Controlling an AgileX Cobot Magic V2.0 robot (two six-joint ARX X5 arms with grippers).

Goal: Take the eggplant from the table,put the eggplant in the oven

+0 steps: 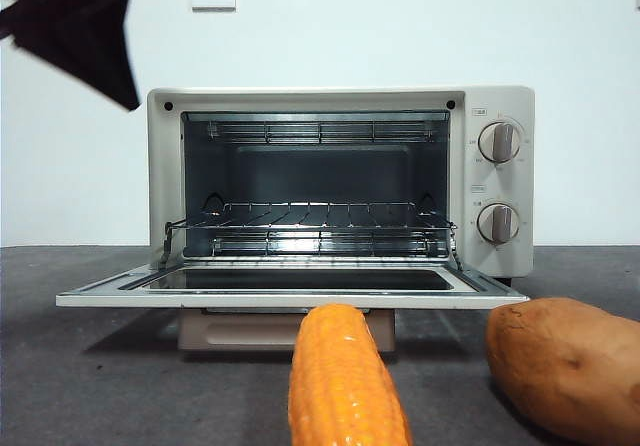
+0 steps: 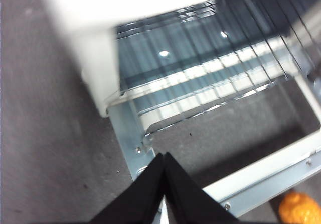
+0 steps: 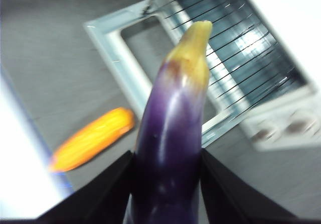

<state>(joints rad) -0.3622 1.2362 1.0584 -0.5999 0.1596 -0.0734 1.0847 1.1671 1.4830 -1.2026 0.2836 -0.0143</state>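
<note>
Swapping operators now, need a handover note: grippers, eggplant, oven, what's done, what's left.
Right gripper: shut on the eggplant, held up in the air, stem end pointing away from the wrist.
Left gripper: shut, empty, above the table near the oven's top-left corner.
Oven: door down, wire rack bare.
Corn cob and sweet potato lie on the table.
Done: pickup. Left: set the eggplant on the rack, release.

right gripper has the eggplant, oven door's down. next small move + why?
Probably lower the right gripper toward the oven opening, stem end first. It is shut on the eggplant, held above the open door and the bare wire rack. The left gripper, shut and empty, sits near the oven's top-left corner, so approach away from it.
</note>
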